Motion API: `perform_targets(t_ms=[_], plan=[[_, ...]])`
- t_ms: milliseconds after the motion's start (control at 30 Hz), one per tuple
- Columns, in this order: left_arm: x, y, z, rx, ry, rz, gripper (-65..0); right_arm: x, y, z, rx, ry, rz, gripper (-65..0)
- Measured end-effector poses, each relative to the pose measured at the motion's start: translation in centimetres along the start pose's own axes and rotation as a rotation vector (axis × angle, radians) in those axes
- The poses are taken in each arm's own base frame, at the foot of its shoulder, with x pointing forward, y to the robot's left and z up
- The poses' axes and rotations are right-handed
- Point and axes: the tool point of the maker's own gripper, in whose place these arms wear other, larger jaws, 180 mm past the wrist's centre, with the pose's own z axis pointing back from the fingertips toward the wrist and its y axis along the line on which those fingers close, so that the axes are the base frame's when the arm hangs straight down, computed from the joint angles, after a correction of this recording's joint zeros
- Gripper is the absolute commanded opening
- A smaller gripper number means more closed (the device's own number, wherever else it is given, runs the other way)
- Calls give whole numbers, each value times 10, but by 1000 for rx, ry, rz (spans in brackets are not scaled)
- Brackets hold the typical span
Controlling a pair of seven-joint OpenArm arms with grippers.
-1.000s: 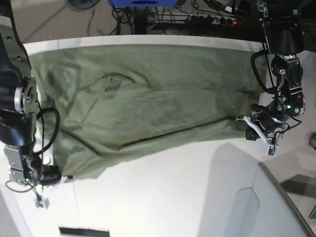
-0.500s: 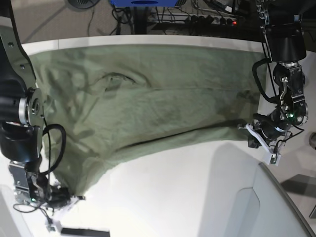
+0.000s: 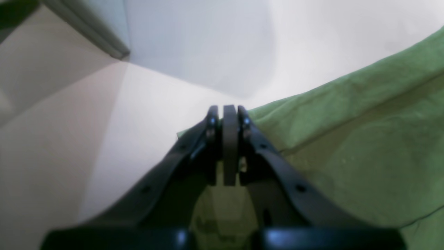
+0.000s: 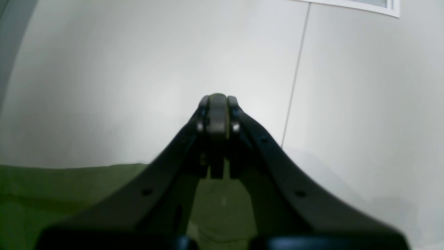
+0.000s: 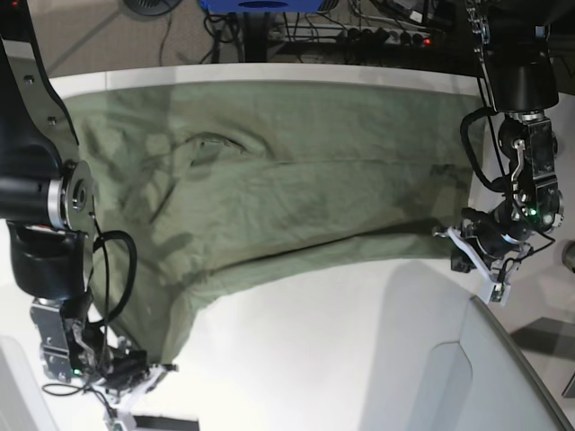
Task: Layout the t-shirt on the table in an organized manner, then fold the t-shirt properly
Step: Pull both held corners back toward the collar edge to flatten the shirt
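Pinching the t-shirt [image 5: 269,189], the right gripper pulled its near edge farther down the table [image 5: 341,359].

No readable text, label, brand or number shows on anything.

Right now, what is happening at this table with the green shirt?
A two-armed robot is spreading an olive t-shirt on the white table. Each tool is shut on an edge of the cloth: the left tool pinches a corner at the base view's right side, and the right tool pinches the edge at that view's lower left. The shirt lies wide but wrinkled, with its near edge stretched between the two tools. No fold is made yet.
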Motion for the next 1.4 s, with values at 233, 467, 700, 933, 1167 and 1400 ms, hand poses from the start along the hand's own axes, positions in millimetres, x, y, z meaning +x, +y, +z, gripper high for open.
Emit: perform_targets(t_ms=[233, 467, 700, 933, 1167, 1400], plan=[[-11, -2, 1, -4, 27, 0, -650, -56, -38, 7, -68, 94, -14, -648], [-21, -1, 3, -1, 46, -6, -650, -67, -59, 17, -104, 156, -18, -648], [-51, -26, 10, -55, 112, -98, -650, -103, -52, 32, -117, 240, 36, -650], [-77, -28, 16, -62, 164, -104, -650, -108, -50, 66, -171, 266, 115, -650], [-76, -17, 19, -45, 166, -115, -650, -154, -47, 86, -182, 356, 136, -650], [-71, -13, 19, -38, 156, -116, -650, -157, -51, 99, -201, 333, 86, -650]])
